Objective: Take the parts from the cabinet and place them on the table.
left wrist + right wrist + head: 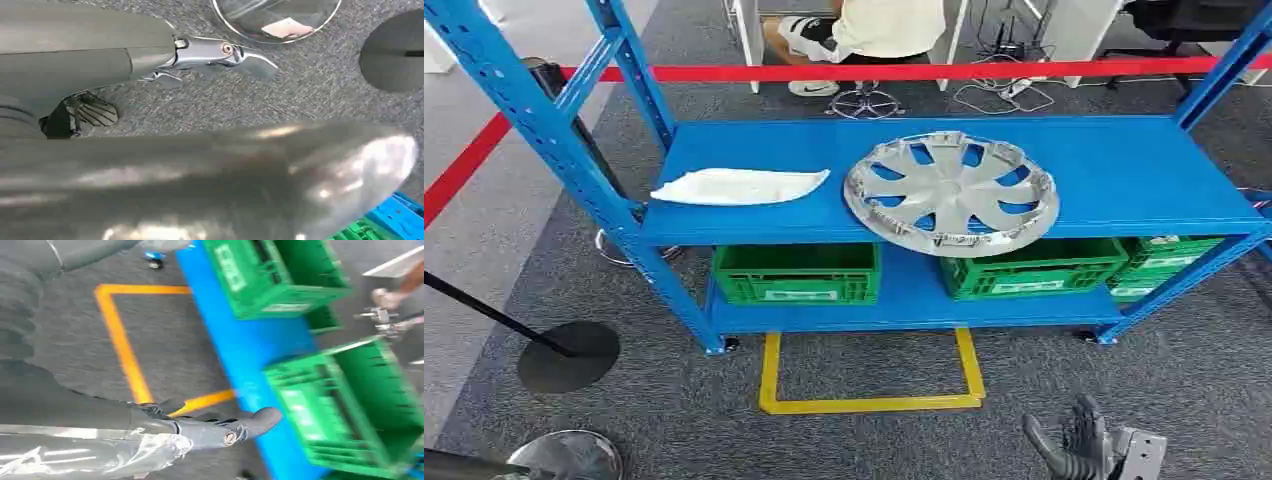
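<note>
The left hand [220, 55] hangs over the grey carpet [310, 100] with its fingers stretched out and nothing in it. The right hand [1074, 445] is low by the floor, loosely spread and holding nothing. Well apart from both, on the blue rack [1104, 160], lie a white part [739, 186] and a silver wheel cover [951, 192], with green crates [796, 273] on the shelf below.

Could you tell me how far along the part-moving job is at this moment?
Nothing looks done yet: the silver plastic wheel cover and the white curved panel both lie on the blue metal rack's top shelf. Nothing is in hand; the right hand hangs low over the carpet, holding nothing. Both parts are left to move.
</note>
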